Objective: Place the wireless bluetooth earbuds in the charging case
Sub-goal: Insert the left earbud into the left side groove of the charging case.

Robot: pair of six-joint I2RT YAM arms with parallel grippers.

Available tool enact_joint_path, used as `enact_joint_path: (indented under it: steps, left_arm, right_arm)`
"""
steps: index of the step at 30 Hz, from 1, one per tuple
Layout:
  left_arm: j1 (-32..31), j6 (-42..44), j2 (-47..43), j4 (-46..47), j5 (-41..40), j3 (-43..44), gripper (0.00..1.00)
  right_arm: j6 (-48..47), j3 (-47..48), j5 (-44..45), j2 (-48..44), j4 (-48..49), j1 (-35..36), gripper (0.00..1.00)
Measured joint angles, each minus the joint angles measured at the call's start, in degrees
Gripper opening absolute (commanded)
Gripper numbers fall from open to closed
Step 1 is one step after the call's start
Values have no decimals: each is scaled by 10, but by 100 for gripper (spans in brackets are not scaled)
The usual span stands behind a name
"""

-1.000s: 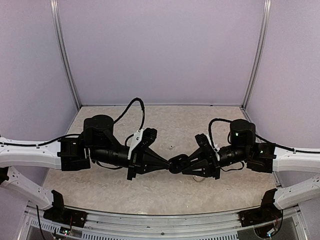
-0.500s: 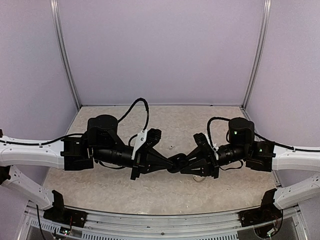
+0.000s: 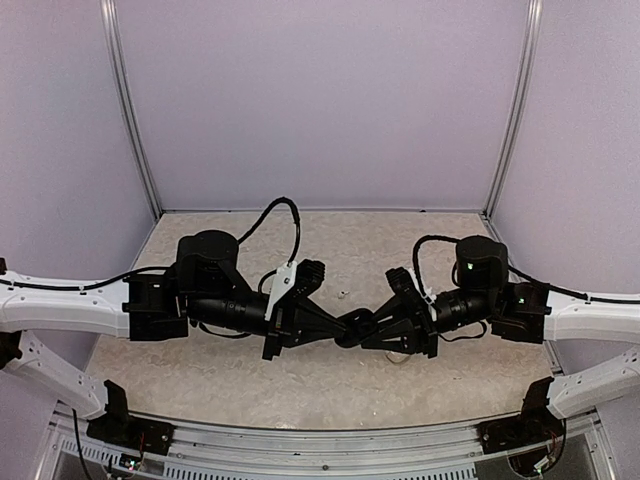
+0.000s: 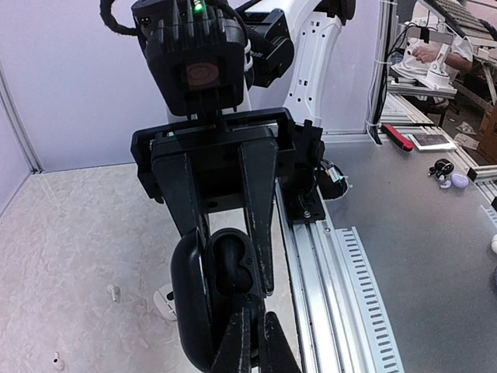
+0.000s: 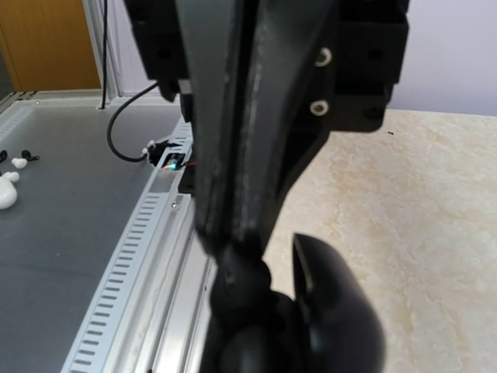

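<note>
Over the middle of the marbled bench [image 3: 300, 385], clear of its surface, the right pincer [image 3: 368, 328] is clamped on the black charging case [image 4: 227, 260], whose lid [image 4: 189, 303] is swung open. The left pincer [image 4: 250, 343] has its fingers pressed together, with the tips at the case. Whether an earbud sits between them cannot be told. A small pale speck [image 3: 343, 294] lies on the bench just on the far side.

The charging case [image 4: 189, 295] looks like smooth, faintly glossy black plastic, the right gripper [image 4: 231, 260] is a duller matt black plastic, the table [image 3: 330, 385] has a mottled beige, stone-like matt surface, and the rail [image 4: 334, 280] is slotted, brushed grey metal.
</note>
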Motion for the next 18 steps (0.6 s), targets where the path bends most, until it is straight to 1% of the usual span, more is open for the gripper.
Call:
enact_joint_path:
  steps: [18]
  left_arm:
    - [0, 8, -3, -10, -7, 0, 0]
  right_arm:
    - [3, 0, 0, -7, 6, 0, 0]
